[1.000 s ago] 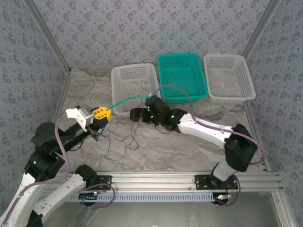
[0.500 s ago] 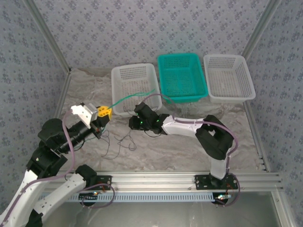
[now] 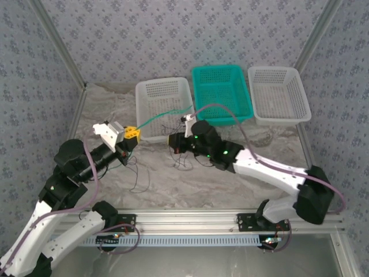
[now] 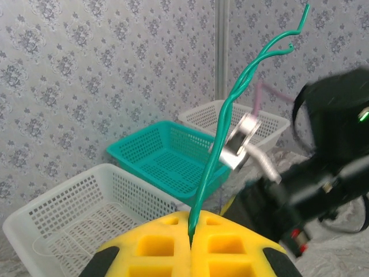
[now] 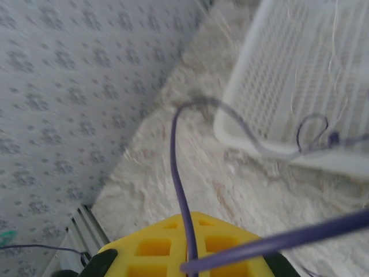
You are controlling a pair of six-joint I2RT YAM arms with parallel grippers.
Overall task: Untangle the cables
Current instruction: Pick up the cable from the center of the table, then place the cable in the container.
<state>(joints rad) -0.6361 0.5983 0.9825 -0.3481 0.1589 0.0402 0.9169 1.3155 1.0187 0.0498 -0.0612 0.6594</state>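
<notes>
Pinching a thin green limp wire between the closed yellow jaws of the left gripper, stretching it across the white plastic mesh basket. Clamping a thin dark wire in the closed jaws of the right gripper. Trailing loose dark loops over the pale marbled tabletop between both arms.

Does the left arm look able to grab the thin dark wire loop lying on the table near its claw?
Probably not yet: the left claw is shut on the thin green wire, so it must release that first. The dark wire loop itself lies close by, uncovered.
</notes>
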